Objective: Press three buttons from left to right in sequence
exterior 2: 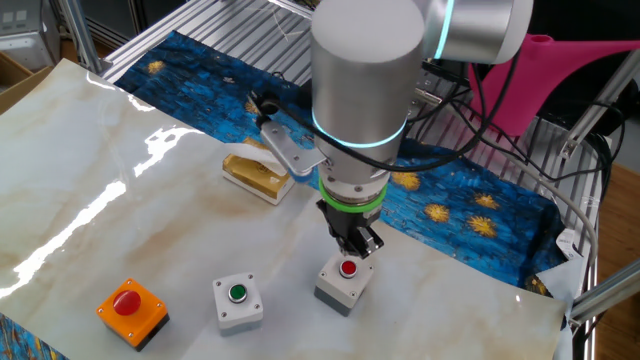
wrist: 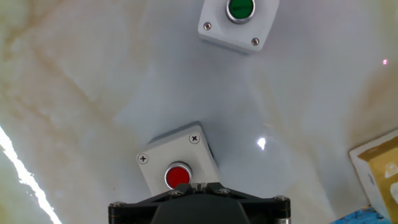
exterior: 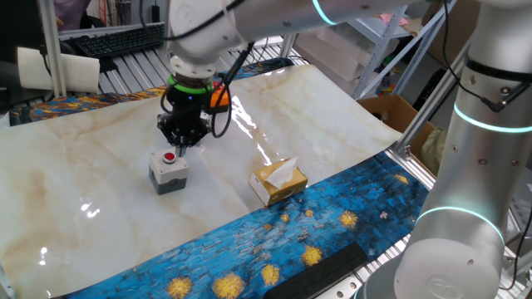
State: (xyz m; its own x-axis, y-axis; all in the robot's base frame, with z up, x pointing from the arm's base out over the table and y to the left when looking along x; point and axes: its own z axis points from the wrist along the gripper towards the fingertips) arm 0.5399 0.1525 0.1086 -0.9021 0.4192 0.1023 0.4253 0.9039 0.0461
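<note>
My claw (exterior 2: pixel 350 246) is closed, empty, poised just above the grey box with the red button (exterior 2: pixel 348 268). Advice: descend straight, centred on the cap; the green button (exterior 2: pixel 237 293) comes next, then the orange box (exterior 2: pixel 131 310).

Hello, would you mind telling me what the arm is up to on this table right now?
The robot arm's gripper, fingers shut and pointing down, hangs just above the grey box with the red button, the first of three button boxes in a row. The grey box with the green button and the orange box wait beside it. A tan tissue box sits apart.
</note>
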